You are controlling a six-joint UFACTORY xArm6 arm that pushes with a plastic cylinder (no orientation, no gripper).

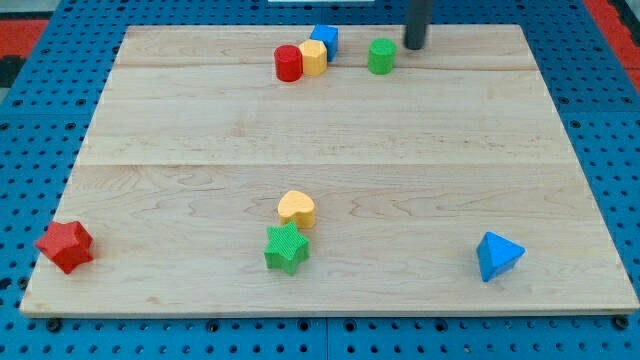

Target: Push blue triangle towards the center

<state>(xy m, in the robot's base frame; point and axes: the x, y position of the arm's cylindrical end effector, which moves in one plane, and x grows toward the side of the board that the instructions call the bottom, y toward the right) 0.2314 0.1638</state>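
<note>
The blue triangle [498, 255] lies on the wooden board [330, 140] near the view's bottom right corner. My tip [414, 45] is at the view's top, right of the middle, just right of the green cylinder [381, 56]. The tip is far from the blue triangle, almost the whole board's depth above it and somewhat to its left. The tip touches no block.
A red cylinder [289, 63], a yellow block [313, 58] and a blue block [325, 39] cluster at the top middle. A yellow heart [296, 208] and a green star [286, 248] sit at the bottom middle. A red star [65, 246] lies at the bottom left edge.
</note>
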